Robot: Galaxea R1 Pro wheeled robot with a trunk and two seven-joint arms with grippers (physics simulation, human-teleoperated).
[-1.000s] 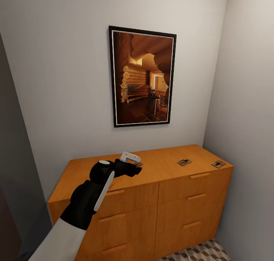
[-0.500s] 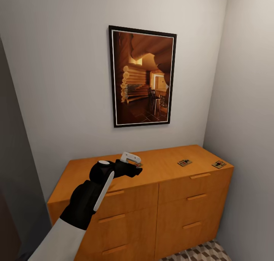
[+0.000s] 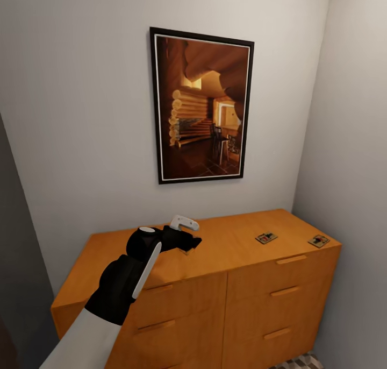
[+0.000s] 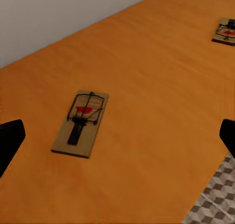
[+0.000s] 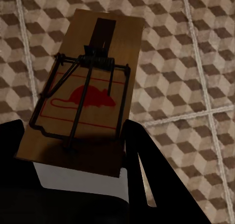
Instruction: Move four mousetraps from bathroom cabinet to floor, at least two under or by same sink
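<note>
Left gripper [image 3: 185, 240] spread wide above a mousetrap [image 4: 81, 123] on the cabinet [image 3: 226, 245]; two traps lie toward 3 o'clock. Right gripper [image 5: 83, 160] holds another trap [image 5: 85, 91] over the bathroom floor [image 5: 196, 62].

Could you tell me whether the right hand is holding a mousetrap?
Yes, the right hand grips a mousetrap above the tiled bathroom floor.

orange-brown wood cabinet [image 3: 215, 250]; tan mousetrap [image 5: 83, 91], red mouse print; floor [image 5: 196, 62] beside it: brown-beige-white cube tiles.
</note>
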